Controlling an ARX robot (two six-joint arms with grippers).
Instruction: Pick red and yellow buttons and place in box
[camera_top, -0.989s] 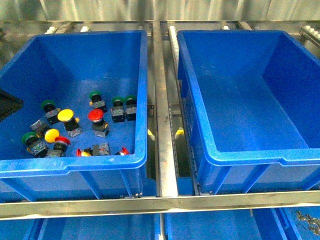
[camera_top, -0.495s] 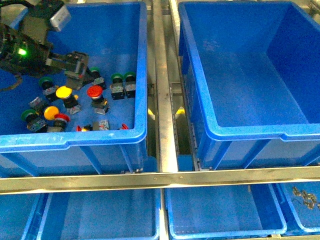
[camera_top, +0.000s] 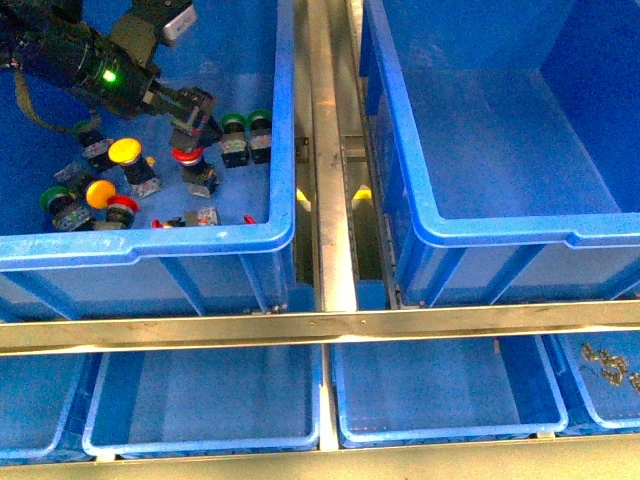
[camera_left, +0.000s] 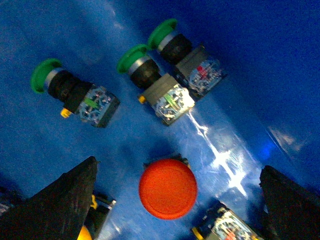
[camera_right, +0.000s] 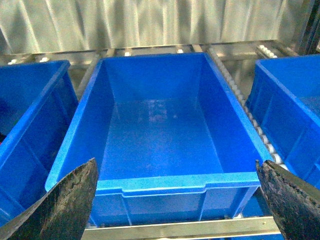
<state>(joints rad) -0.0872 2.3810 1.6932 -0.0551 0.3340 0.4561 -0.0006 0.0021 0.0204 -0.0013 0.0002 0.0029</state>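
Hovering over the red button, the left gripper stands spread apart; cap hides body.

Left end effector hangs with jaws wide; right end effector gapes too.

A large, deep bright-blue plastic crate with a thick rolled rim lies framed between the widely spread dark fingers of the right end effector. Other blue crates flank it on both sides, and a corrugated silvery wall stands beyond.

Buttons in left crate, box right of it, trays below.
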